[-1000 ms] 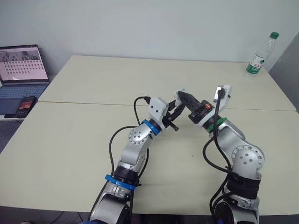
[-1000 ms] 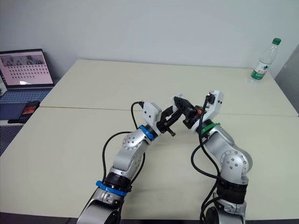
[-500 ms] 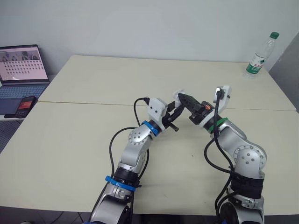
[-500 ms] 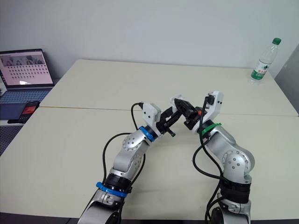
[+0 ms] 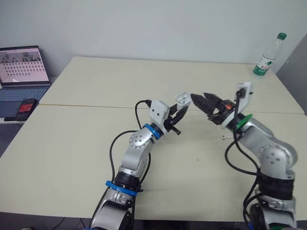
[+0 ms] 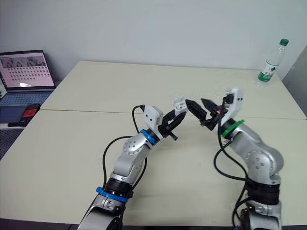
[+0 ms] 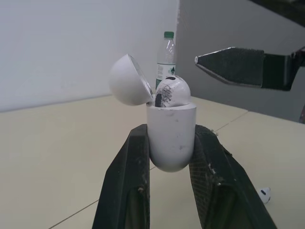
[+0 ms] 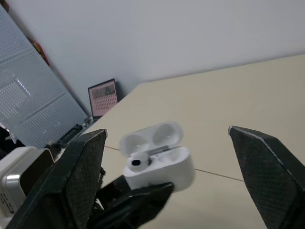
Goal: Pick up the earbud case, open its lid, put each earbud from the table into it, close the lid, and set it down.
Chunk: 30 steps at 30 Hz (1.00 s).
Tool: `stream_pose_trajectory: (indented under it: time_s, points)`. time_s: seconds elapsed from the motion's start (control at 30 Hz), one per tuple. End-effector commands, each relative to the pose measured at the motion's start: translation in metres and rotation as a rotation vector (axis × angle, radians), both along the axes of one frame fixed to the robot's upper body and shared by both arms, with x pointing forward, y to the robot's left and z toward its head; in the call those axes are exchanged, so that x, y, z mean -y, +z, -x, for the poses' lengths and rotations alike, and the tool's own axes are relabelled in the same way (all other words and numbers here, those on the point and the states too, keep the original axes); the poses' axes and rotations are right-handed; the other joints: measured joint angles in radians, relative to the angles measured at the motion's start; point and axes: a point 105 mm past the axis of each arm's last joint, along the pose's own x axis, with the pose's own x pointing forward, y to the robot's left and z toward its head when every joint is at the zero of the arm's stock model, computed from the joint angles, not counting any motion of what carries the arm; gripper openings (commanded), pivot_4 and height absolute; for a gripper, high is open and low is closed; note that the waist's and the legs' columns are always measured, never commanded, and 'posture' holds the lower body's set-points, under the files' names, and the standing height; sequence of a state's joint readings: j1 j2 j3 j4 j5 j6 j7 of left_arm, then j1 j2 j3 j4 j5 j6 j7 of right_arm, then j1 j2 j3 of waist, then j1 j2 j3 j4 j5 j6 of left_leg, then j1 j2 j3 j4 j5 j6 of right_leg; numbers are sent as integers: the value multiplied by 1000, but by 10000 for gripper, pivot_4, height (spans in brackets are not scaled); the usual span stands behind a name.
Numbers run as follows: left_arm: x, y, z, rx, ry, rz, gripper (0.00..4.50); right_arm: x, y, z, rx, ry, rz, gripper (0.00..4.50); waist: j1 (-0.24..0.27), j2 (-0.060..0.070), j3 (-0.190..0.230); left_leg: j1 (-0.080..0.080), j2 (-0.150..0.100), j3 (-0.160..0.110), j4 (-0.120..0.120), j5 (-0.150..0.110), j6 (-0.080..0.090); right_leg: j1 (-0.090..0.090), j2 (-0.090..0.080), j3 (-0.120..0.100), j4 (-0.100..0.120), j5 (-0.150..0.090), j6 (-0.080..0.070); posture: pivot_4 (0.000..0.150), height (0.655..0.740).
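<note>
2 cream tables (image 5: 96,81) pushed together stand before a pale wall (image 5: 144,24), a laptop (image 5: 24,67) at left

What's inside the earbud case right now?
One earbud sits in the open earbud case, gripped by the left tool; its stem is hidden down in the case. The slot beside it looks empty. The second earbud lies on the table.

Both arms are bent, forearms angled inward and raised. The left gripper (image 5: 181,112) clamps the earbud case (image 7: 171,131); the right gripper (image 5: 198,97) faces it, fingers spread wide, not touching.
</note>
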<state>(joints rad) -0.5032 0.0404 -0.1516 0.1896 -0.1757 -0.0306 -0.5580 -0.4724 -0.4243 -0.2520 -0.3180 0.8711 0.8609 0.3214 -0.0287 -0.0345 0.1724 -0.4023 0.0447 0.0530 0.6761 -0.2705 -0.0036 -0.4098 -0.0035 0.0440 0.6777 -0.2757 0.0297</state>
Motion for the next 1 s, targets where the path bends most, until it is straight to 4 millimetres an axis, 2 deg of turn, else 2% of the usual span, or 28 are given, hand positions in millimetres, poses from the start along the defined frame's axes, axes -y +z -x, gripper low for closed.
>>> stream_pose_trajectory:
  time_s: [0.03, 0.17, 0.3, 0.53, 0.73, 0.83, 1.0]
  points:
    - [-9, 17, -2, 118, -1, -71, 7427, 30, -9, -3, -41, -26, 206, 42886, 1, 0, 0, 0, 0, 0, 0, 0, 0, 0, 0, 0, 0, 0, 0, 1500, 7362]
    - [-28, 18, -8, 110, 2, -113, 7427, 66, -49, 1, -188, -34, 520, 42886, 1, 0, 0, 0, 0, 1, 0, 0, 0, 0, 0, 0, -2, 0, 0, 1500, 7362]
    - [-42, 12, 1, 9, -96, -120, 7427, 81, -82, 10, -300, 47, 715, 42886, -3, 0, 0, 0, 0, 2, -1, 0, 0, 0, 0, 1, -3, 0, 0, 1500, 7362]
    - [-55, 8, 21, -43, -164, -172, 7427, 98, -101, 0, -324, 90, 803, 42886, -2, 0, 1, 1, 1, 2, 0, 0, 0, 0, 0, 1, -2, 0, 0, 1500, 7362]
    - [-58, 3, 26, -74, -146, -167, 7427, 90, -110, -12, -291, 115, 748, 42886, -1, 0, 1, 1, 1, 2, 0, 0, 0, 0, -1, 1, -1, 0, 0, 1500, 7362]
    - [-59, 4, 26, -76, -130, -160, 7427, 89, -115, -11, -300, 130, 751, 36908, 0, 0, 1, 1, 1, 2, 0, 0, 0, 0, -1, 1, -1, 0, 0, 1500, 7362]
    - [-62, 1, 27, -83, -117, -167, 7427, 89, -119, -4, -314, 161, 771, 19461, 0, 0, 1, 1, 1, 2, 0, 0, 0, 0, -1, 1, -1, 0, 0, 1500, 7362]
